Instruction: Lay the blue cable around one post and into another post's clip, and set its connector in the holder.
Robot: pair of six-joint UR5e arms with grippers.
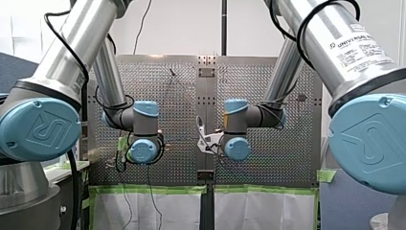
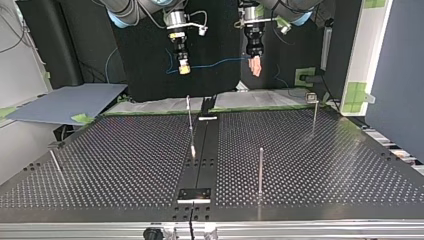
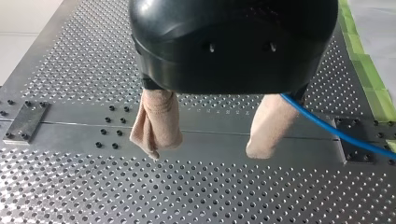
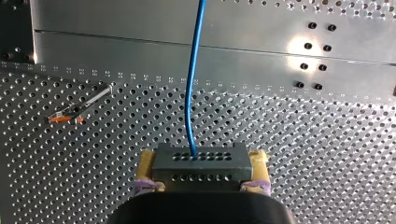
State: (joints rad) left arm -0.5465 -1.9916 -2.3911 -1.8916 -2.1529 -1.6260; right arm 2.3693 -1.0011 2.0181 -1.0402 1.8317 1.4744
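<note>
In the right wrist view my right gripper (image 4: 202, 169) is shut on a grey perforated connector (image 4: 201, 156), gripped between yellow pads (image 4: 148, 161). The blue cable (image 4: 190, 88) runs from the connector out over the plate. In the top view that cable (image 2: 215, 63) hangs in the air between my right gripper (image 2: 183, 68) and my left gripper (image 2: 256, 66), both high above the table's far edge. In the left wrist view my left gripper (image 3: 203, 151) stands open with beige covered fingers (image 3: 156, 126), nothing between them. The blue cable (image 3: 327, 126) passes in front of one finger and out to the side.
Thin upright posts stand on the perforated table (image 2: 125, 165): one near the middle (image 2: 190, 125), one nearer the front (image 2: 260, 170), one with a clip at the right (image 2: 313, 112), one at the left (image 2: 55, 161). A post with an orange tip (image 4: 70, 114) stands on the table, away from my right gripper. A small metal plate (image 2: 195, 194) sits on the centre rail.
</note>
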